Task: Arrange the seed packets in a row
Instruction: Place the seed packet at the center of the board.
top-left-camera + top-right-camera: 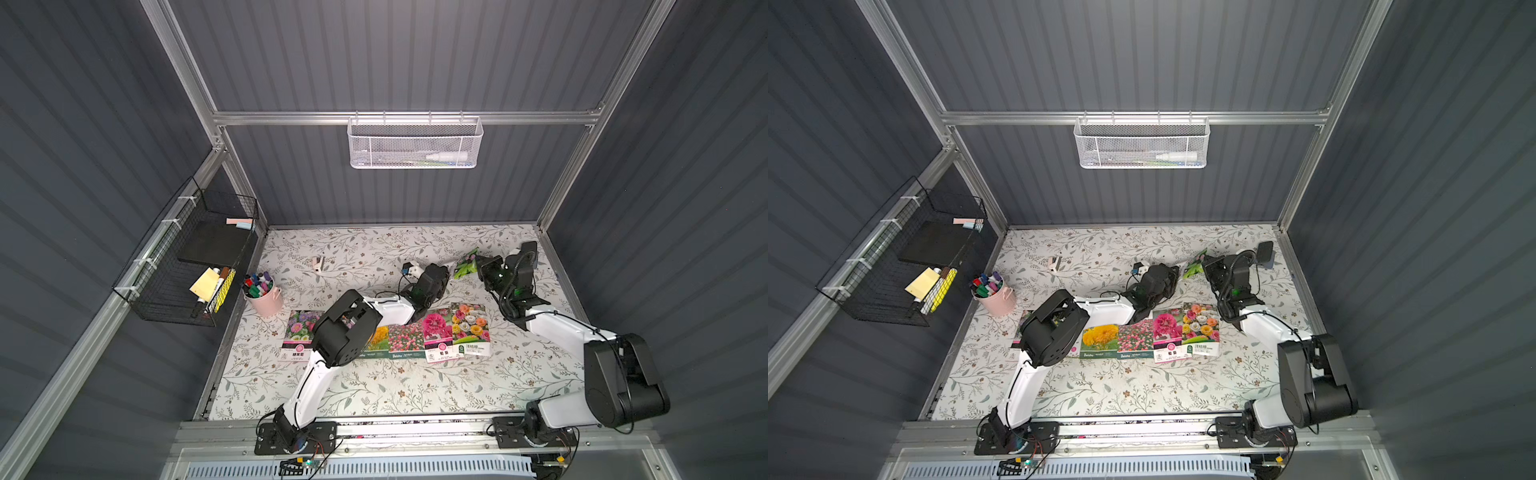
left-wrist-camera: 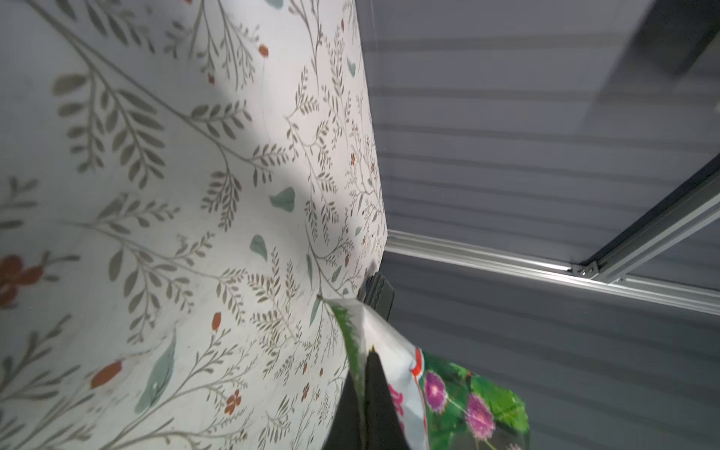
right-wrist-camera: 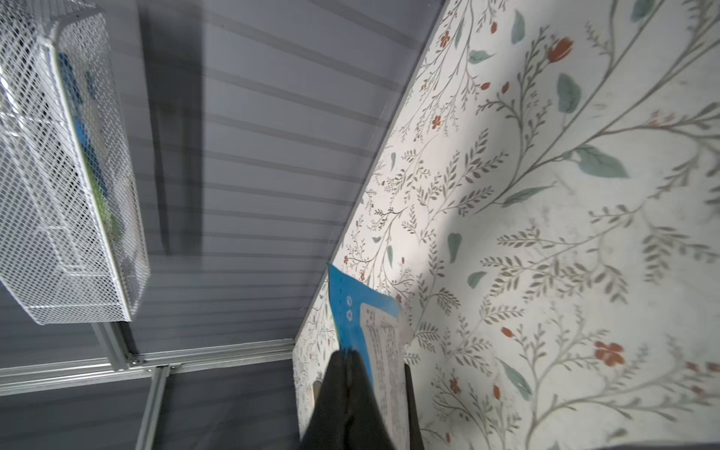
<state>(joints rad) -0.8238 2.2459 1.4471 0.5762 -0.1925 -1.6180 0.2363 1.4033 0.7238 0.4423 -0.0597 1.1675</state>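
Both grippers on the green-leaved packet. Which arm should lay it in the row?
Right, probably. Left gripper and right gripper both pinch the green-leaved packet. The bare table beside the mixed-flower packet, at the end of the row, lies on the right arm's side; the left arm lies across the row.

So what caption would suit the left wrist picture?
Left jaws pinching a green seed packet with purple blooms, floral tabletop and grey wall behind.

- White mesh basket point(image 1: 414, 143) hung on the back rail.
- Black wire basket point(image 1: 166, 291) on the side wall, yellow sticky pad point(image 1: 204, 282) inside.
- Pink bucket point(image 1: 266, 302) of markers point(image 1: 257, 284) on the floral table cover point(image 1: 374, 390).
- Dark slab point(image 1: 1265, 250) near the far corner.
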